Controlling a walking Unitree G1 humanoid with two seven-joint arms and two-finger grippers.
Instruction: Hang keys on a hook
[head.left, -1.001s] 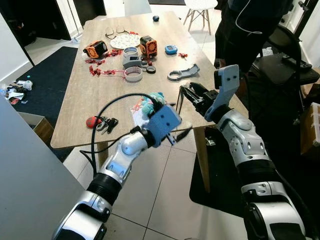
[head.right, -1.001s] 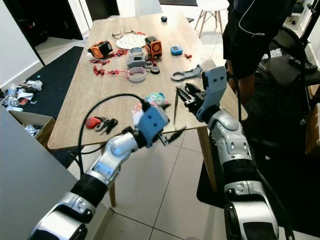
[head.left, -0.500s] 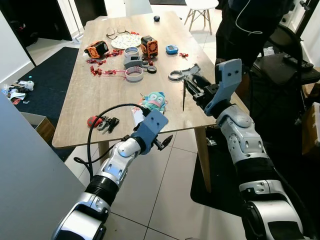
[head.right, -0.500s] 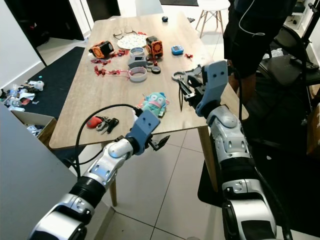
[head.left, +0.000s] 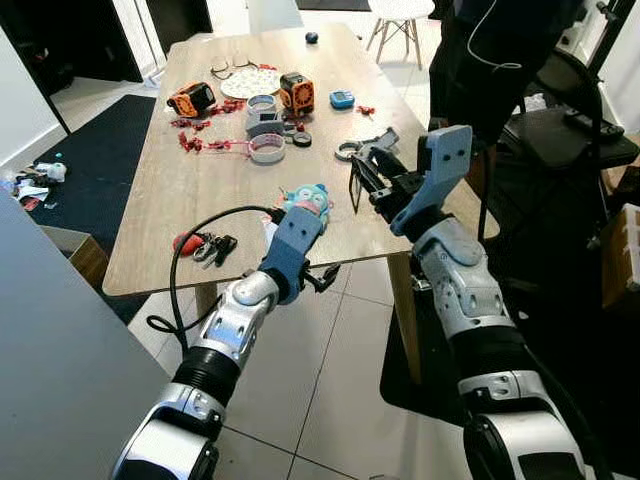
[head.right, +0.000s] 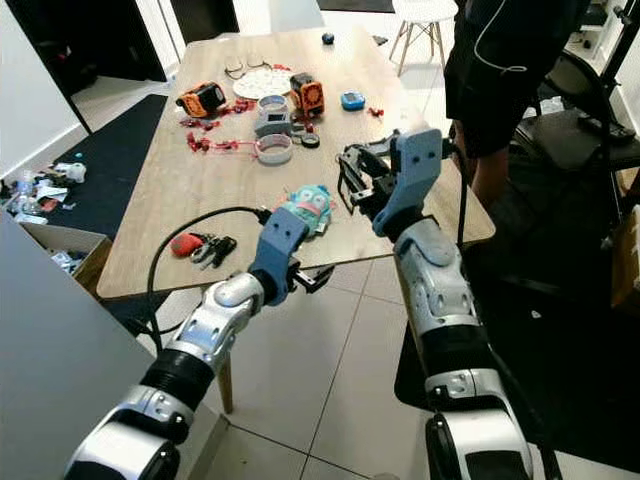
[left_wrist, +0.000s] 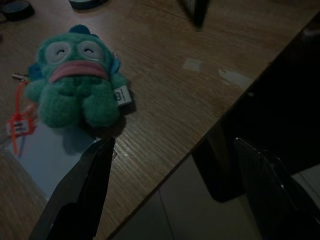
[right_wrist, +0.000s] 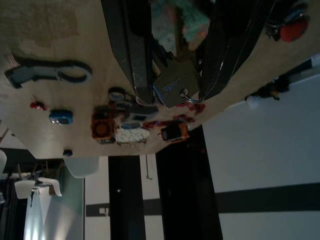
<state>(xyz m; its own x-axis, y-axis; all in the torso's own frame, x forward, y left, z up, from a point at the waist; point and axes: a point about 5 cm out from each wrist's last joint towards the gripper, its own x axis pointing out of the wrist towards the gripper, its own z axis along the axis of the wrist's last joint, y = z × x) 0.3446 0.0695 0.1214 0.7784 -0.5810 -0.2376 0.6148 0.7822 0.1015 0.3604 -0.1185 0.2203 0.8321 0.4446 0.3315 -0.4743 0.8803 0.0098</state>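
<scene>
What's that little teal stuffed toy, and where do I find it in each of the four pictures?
Left eye view: teal plush toy, mid-table, near the front edge.
Right eye view: the same spot.
Left wrist view: lying face-up on the wood.
Right wrist view: partly hidden beyond the held key.
Shared landmark: the wooden table.

head views bright and evenly lit, pretty sharp, both wrist views way dimmer, murky, dark blurry fingers up close
</scene>
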